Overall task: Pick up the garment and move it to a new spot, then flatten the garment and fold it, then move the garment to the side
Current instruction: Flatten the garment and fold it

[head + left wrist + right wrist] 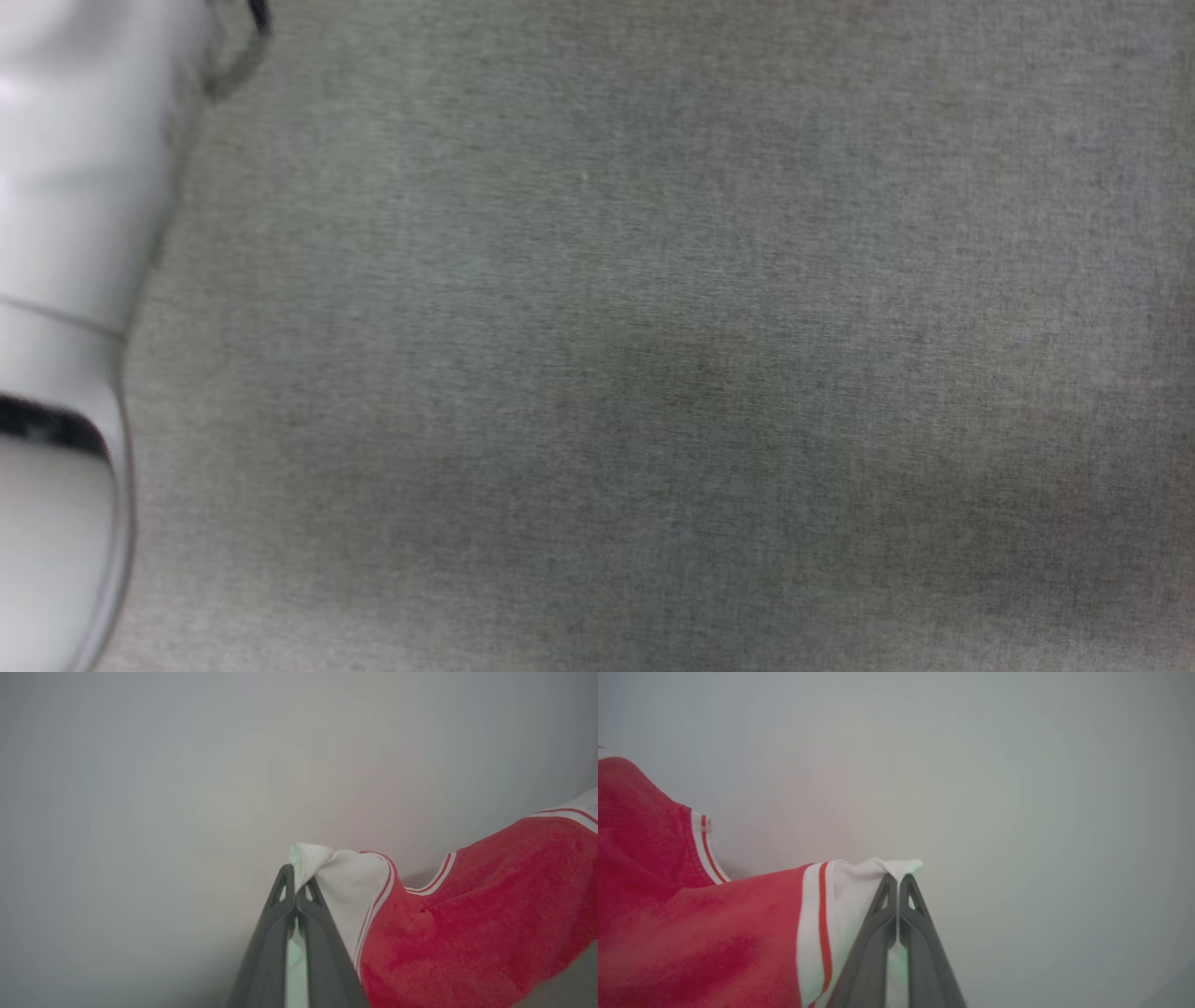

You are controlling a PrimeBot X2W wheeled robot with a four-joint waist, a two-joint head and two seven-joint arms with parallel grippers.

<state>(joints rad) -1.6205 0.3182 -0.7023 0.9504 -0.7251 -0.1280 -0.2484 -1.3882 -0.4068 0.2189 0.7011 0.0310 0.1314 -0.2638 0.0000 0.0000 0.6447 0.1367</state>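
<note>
The garment (467, 924) is a red shirt with white sleeves and red-and-white striped trim. In the left wrist view my left gripper (297, 884) is shut on a white sleeve corner, and the red body hangs off to the right. In the right wrist view my right gripper (898, 879) is shut on another white sleeve corner, with the garment (691, 933) stretching to the left. Its printed front is hidden.
The head view looks down on a grey woven surface (653, 373), with a pale forearm (75, 233) along its left edge. Behind the cloth in both wrist views there is a plain pale grey background (140, 788).
</note>
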